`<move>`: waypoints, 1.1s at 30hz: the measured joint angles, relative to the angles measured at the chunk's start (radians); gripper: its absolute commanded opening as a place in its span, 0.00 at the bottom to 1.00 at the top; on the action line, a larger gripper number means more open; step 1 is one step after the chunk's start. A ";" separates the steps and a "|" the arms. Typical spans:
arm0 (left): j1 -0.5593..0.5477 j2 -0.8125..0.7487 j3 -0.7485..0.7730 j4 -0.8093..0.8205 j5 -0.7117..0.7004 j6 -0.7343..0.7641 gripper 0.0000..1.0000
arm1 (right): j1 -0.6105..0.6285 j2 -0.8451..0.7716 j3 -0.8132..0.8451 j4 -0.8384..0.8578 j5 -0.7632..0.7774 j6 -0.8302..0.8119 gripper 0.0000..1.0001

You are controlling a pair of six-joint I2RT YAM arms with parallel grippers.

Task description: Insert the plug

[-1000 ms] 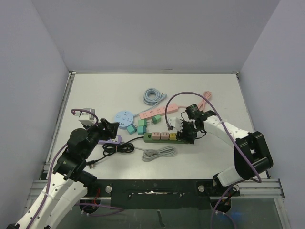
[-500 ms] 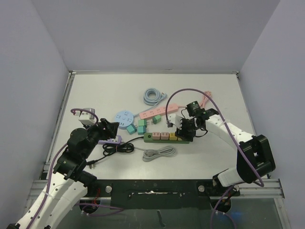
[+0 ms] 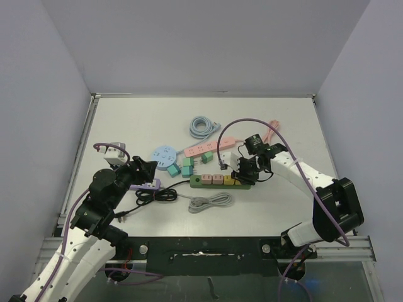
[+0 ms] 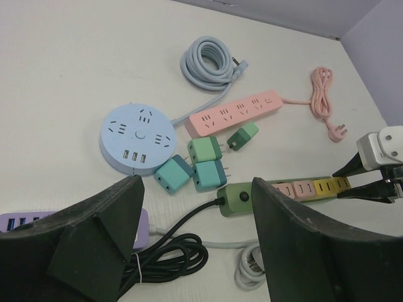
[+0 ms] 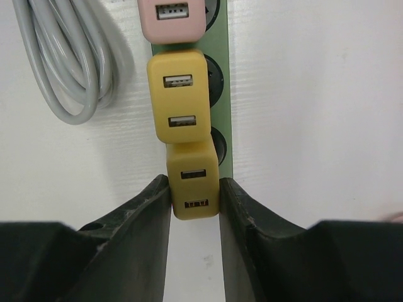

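A green power strip (image 5: 223, 94) runs up the right wrist view with a pink plug (image 5: 171, 19) and a yellow plug (image 5: 179, 97) seated in it. A second yellow plug (image 5: 192, 182) sits at the strip's end socket, two USB ports facing me. My right gripper (image 5: 194, 201) is shut on this plug, one finger pressed on each side. In the top view the right gripper (image 3: 244, 171) is at the right end of the green strip (image 3: 204, 180). My left gripper (image 4: 198, 251) hangs open over a black cable coil (image 4: 157, 258), holding nothing.
A pink power strip (image 3: 211, 148), a round blue strip (image 3: 164, 155) and teal and green adapters (image 3: 187, 165) lie behind the green strip. A grey cable coil (image 3: 211, 202) lies in front of it. A purple strip (image 3: 148, 185) is under the left gripper.
My right gripper's jaws have closed onto the yellow plug at the strip's end, after shifting slightly left over the strip. The left arm has not moved.
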 measured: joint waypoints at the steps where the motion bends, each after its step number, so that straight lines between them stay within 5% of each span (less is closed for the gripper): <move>1: 0.000 0.000 0.000 0.000 0.000 0.000 0.68 | 0.000 0.006 -0.009 0.006 0.003 0.000 0.00; 16: 0.000 0.000 0.000 0.000 0.002 0.000 0.68 | 0.007 0.078 -0.005 0.006 0.008 -0.008 0.01; 20: 0.002 0.002 0.000 0.000 0.003 0.000 0.68 | 0.015 0.047 0.000 0.006 0.016 -0.005 0.37; 22: 0.003 0.008 0.000 0.000 0.003 0.000 0.69 | 0.018 0.039 0.002 0.001 0.017 0.009 0.47; 33: 0.004 0.130 0.000 0.000 0.033 -0.025 0.72 | 0.017 -0.293 0.000 0.042 0.013 0.188 0.58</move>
